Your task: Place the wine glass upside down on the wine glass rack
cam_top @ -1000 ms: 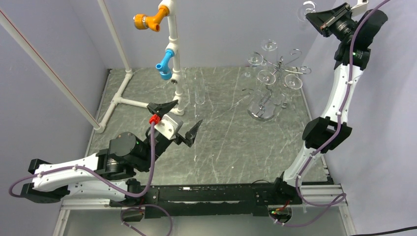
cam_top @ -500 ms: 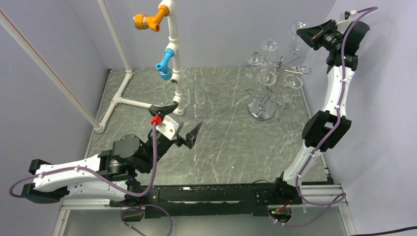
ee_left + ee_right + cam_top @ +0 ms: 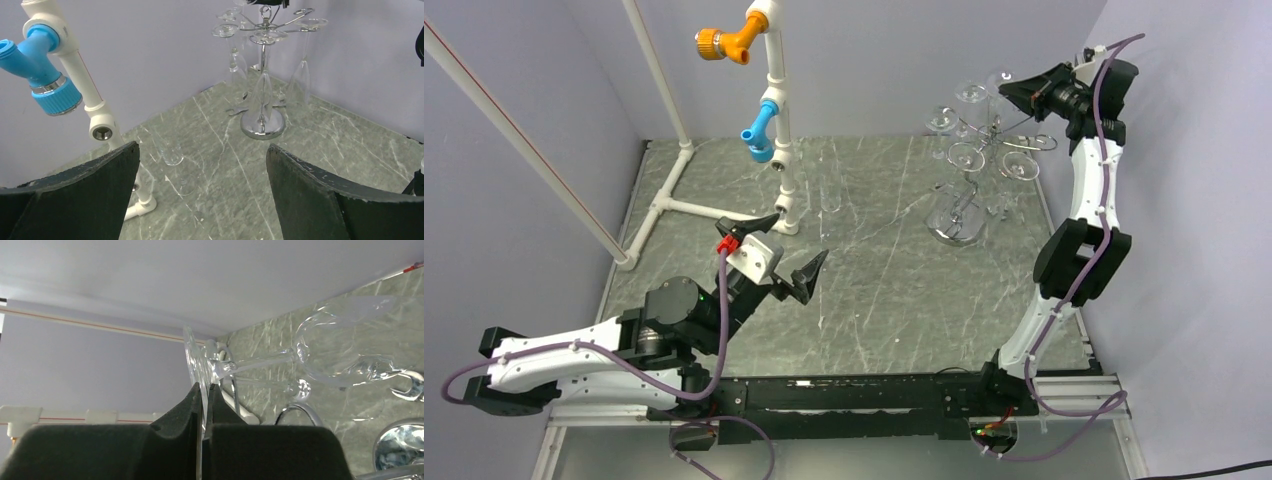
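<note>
Far left: white pipe frame [image 3: 664, 205], standing on the grey-green veined table [image 3: 894, 300]. Its upright post carries an orange fitting [image 3: 724, 42] high up and a blue fitting [image 3: 759, 135] below it.

Near left: left claw [image 3: 786, 248], high over the table, just in front of the post. The jaws are spread as wide as they go with nothing between them. Its wrist view looks toward the far right corner.

Centre left: clear glass [image 3: 831, 192], standing on the table just right of the post and apart from the left claw.

Far right: wine glass rack [image 3: 992, 135], a chrome wire stand. Its round shiny base [image 3: 262, 127] sits on the table, and a thin centre post rises to curled arms on top. Several hanging glasses [image 3: 302, 75] are slung from the arms, feet up and bowls down.

Far right, raised: right claw [image 3: 1012, 92], level with the top of the rack on its far-right side. The jaws are pressed together on the rim of the round foot of the wine glass [image 3: 345, 357].

Wine glass: held in the air, with stem and bowl hanging down from the fingers [image 3: 185, 405] beside the rack's curled arms. The glass is clear and the views overlap, so whether it touches a loop cannot be told.
</note>
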